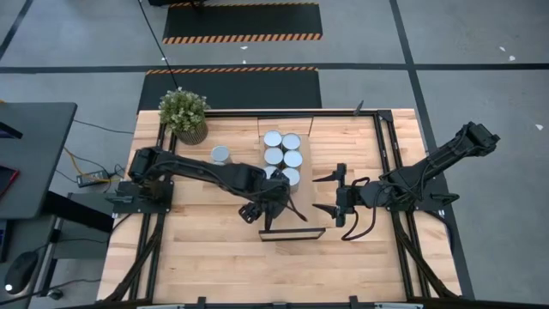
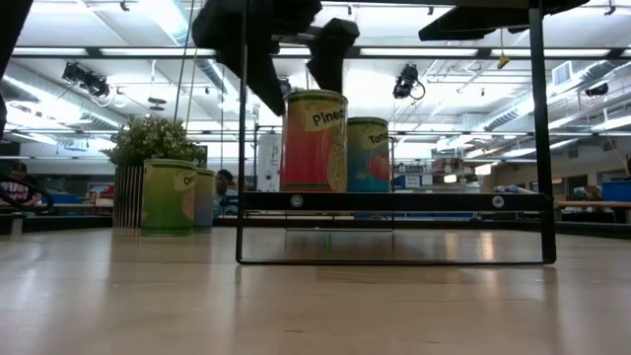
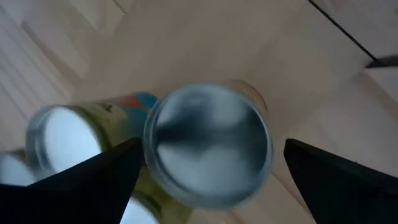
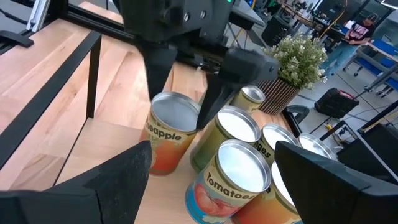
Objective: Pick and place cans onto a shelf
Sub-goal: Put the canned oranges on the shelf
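High view: the left end effector [image 1: 273, 204] hangs over the near end of the shelf [image 1: 317, 206], at the tabletop [image 1: 214, 257] centre, where a cluster of cans [image 1: 283, 156] fills the shelf's far end. Two more cans stand together off the shelf, near the plant [image 1: 184, 113]. The right end effector [image 1: 327, 195] waits just beside the shelf, partly spread and empty.

Low view: the orange can [image 2: 315, 141] stands upright on the shelf board, fingers [image 2: 330, 54] spread above it.

Left wrist view: its silver top [image 3: 208, 144] sits between the fingers, which are clear of it.

Right wrist view: the left fingers straddle the orange can.

To finish the release well, I would lift straight up so neither finger tips the can or its neighbours.

Labels read "Pinea…"/"…apple" on orange and "Tomatoes" on the next can [image 4: 231, 180].
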`<state>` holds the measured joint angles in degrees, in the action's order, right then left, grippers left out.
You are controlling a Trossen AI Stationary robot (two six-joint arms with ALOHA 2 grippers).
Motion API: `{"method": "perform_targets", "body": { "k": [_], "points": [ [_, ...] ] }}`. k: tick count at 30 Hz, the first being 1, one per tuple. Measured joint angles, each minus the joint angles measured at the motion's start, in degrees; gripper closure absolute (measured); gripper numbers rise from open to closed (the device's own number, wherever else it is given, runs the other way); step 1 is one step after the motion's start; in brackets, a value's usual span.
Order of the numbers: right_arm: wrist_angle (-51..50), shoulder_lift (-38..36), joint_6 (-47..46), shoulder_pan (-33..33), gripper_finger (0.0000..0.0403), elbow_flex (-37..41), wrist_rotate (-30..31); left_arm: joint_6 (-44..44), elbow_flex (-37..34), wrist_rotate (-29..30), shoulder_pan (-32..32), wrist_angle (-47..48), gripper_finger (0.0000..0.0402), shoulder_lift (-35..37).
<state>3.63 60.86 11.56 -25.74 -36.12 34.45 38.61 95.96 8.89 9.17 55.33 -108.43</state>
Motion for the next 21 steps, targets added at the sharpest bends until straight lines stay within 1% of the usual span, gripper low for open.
{"method": "perform_targets", "body": {
  "k": [3,6,10,14,16,18,21],
  "points": [
    [0.08,0.00,0.04,0.00,0.0054,0.00,-0.02,0.36,0.07,-0.17,0.00,0.67,0.0004,1.72],
    [0.16,0.00,0.10,0.00,0.0054,0.00,-0.02,-2.14,0.07,-1.22,-0.14,1.52,0.0004,3.68],
    [0.27,0.00,0.04,0.00,0.0054,0.00,-0.02,-8.45,0.15,-6.94,-2.80,4.97,0.0004,7.48],
    [0.22,0.00,-0.03,0.00,0.0054,0.00,-0.02,-14.66,-0.21,-15.73,-6.94,11.18,0.0004,9.55],
    [0.30,0.00,-0.18,0.00,0.0054,0.00,-0.02,-17.85,-1.74,-19.48,-8.86,11.08,0.0004,10.90],
    [0.23,0.00,-0.54,0.00,0.0054,0.02,-0.02,-20.21,-4.90,-22.46,-10.31,11.80,0.0004,12.30],
    [-0.69,0.02,-1.32,0.00,0.0054,0.00,-0.04,-23.31,-10.28,-23.05,-11.44,9.99,0.0004,14.41]
  ]
}}
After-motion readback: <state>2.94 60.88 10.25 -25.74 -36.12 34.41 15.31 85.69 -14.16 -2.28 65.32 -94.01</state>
